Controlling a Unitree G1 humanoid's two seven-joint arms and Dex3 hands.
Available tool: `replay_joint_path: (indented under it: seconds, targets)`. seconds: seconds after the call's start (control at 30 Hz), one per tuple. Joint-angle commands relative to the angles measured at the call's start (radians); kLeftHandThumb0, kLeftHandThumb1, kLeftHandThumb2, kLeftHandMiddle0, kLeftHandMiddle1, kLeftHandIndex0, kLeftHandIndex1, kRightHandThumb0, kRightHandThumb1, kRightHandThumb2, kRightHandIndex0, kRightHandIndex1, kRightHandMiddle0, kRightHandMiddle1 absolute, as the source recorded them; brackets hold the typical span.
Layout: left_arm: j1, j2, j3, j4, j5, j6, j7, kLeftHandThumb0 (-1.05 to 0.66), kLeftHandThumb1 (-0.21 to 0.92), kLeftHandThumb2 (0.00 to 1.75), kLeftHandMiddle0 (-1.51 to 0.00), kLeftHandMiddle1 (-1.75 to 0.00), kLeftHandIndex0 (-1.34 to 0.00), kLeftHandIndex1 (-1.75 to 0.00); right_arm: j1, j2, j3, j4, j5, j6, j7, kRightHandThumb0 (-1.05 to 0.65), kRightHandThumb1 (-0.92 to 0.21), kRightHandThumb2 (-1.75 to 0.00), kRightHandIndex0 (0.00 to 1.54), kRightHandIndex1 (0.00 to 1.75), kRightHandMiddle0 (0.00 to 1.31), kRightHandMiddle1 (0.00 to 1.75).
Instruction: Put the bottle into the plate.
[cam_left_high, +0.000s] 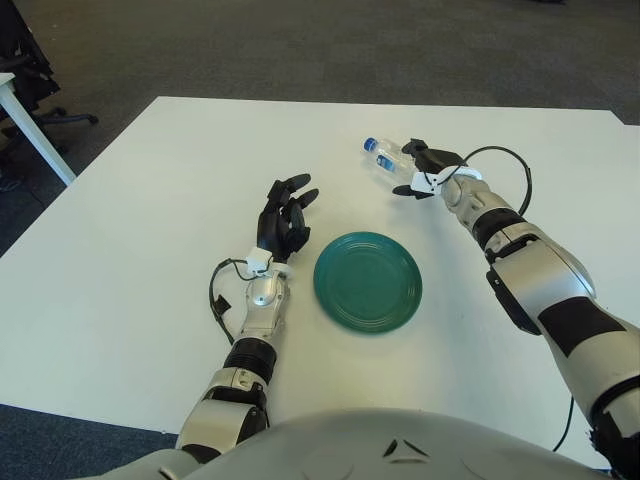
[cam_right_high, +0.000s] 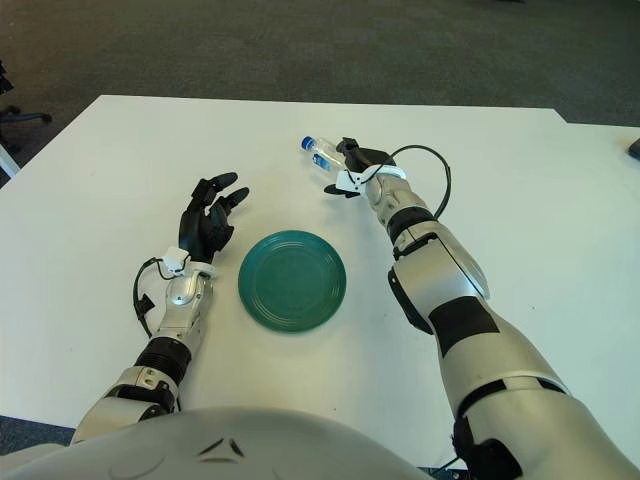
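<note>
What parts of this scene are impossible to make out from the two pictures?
- Bottle: in both views the right hand covers its lower end, so whether the fingers truly grip it cannot be told; its label is too small to read.
- Table: the near edge is hidden by the robot's body, and the right side is cut off in the left eye view.
- Left hand, beside the plate: its underside is hidden.

My right hand (cam_left_high: 425, 170) is stretched far forward, arm extended, fingers spread wide at the bottle (cam_left_high: 382, 153). My left hand (cam_left_high: 284, 218) sits nearer in, fingers spread, holding nothing.
</note>
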Motion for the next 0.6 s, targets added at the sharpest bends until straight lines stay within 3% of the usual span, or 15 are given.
replay_joint_path:
  seconds: [0.0,0.57]
  targets:
    - [0.14,-0.149,-0.021,0.033,-0.005,0.013,0.03,-0.68,0.92,0.64,-0.63,-0.5,-0.45,-0.99,0.04,0.008,0.002,0.017,-0.008,0.013,0.028,-0.88,-0.92,-0.41,0.41,0.02,0.0,0.73]
    - [0.162,-0.152,-0.058,0.01,0.003,0.016,0.082,-0.66,0.92,0.62,-0.63,-0.54,-0.45,-1.01,0.076,0.004,-0.016,0.014,0.005,0.001,0.011,-0.84,-0.92,-0.42,0.47,0.03,0.0,0.8]
